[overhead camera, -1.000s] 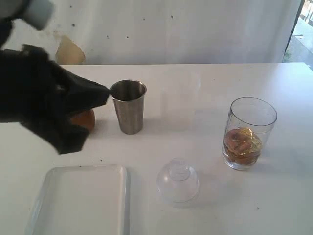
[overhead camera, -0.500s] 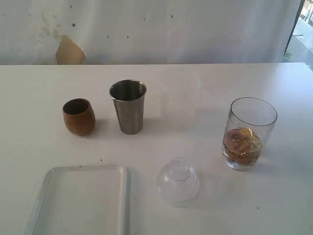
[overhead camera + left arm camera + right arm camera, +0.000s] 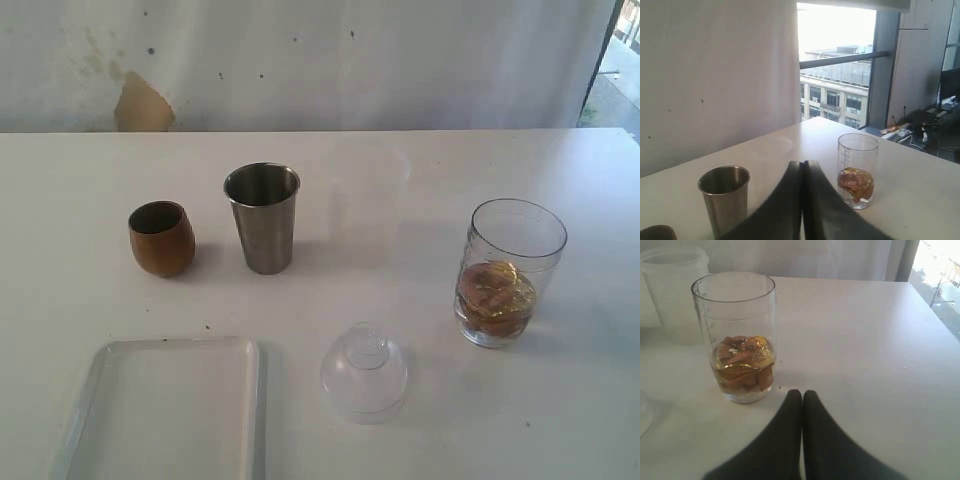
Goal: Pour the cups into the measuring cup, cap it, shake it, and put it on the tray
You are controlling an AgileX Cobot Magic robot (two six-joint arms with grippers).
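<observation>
The clear plastic measuring cup [image 3: 510,272] stands upright at the right of the white table [image 3: 580,420], and its lower part holds amber liquid with brown and golden chunks; faint graduation marks run up its smooth, see-through wall. On the left stand the 2 cups side by side but not touching: a small rounded brown wooden cup [image 3: 161,238] with a dark inside, and a taller tapered stainless-steel tumbler [image 3: 263,218] with a brushed, dull sheen. What either of them holds cannot be told from here. Behind and between the tumbler and the measuring cup a frosted translucent beaker [image 3: 368,195] shows only faintly against the table. A clear domed lid [image 3: 364,370] with a knob lies near the front, in the middle, apart from every cup. The flat white tray [image 3: 100,365], rectangular with rounded corners and a low raised rim, lies at the front left with nothing on it. The left gripper [image 3: 801,167] hangs above the table with its 2 dark fingers pressed together on nothing, the tumbler and measuring cup ahead of it. The right gripper [image 3: 802,396] is likewise closed tight and empty, just short of the measuring cup.
</observation>
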